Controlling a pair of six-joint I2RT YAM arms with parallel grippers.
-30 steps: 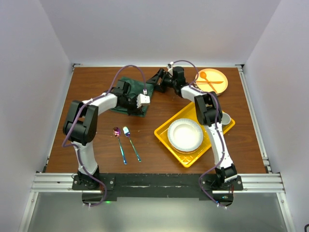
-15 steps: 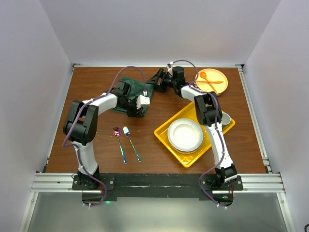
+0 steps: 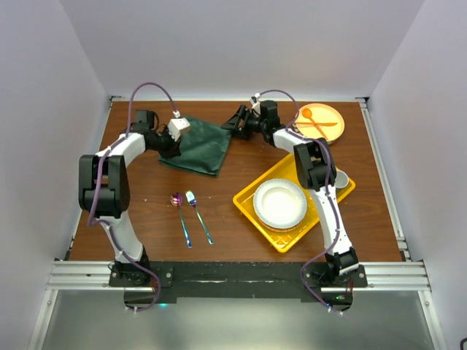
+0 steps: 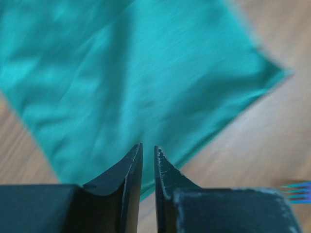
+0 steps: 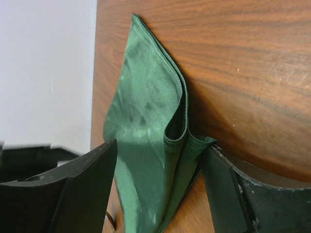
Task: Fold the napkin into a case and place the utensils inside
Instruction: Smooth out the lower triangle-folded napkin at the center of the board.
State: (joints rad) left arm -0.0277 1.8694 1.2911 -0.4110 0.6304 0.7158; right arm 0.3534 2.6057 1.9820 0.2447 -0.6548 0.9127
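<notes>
A dark green napkin [image 3: 201, 142] lies loosely folded at the far side of the counter [image 3: 146, 211]. The right gripper [image 5: 161, 145], jaws wide, straddles its raised doubled corner. The left gripper [image 4: 148, 148], jaws a narrow empty slit, hovers above the cloth. Pinching both layers squarely should keep the fold aligned.
</notes>
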